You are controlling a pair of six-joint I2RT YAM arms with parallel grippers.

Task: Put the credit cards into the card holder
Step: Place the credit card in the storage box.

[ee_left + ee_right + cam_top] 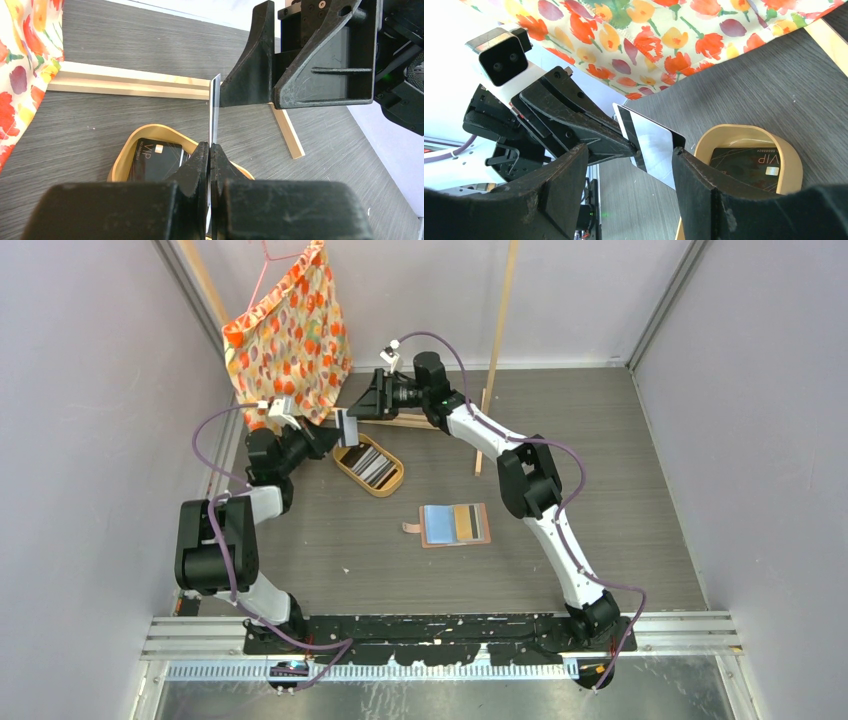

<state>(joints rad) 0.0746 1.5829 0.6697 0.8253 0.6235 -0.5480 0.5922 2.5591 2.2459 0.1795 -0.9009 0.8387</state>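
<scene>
My left gripper (210, 150) is shut on a silver credit card (214, 112) with a black stripe, held on edge above the oval tan tray (150, 131). In the right wrist view the card (655, 145) juts from the left gripper's fingers (589, 130). My right gripper (630, 150) is open around it, one fingertip (678, 152) close to its far edge. A black VIP card (749, 165) and other cards lie in the tray (392, 483). The card holder (455, 524) lies open mid-table with cards in its pockets.
A floral cloth bag (290, 335) hangs at the back left, just behind both grippers. Wooden strips (130, 82) lie on the table behind the tray, and an upright wooden stick (497, 340) stands at the back. Walls close in left and right.
</scene>
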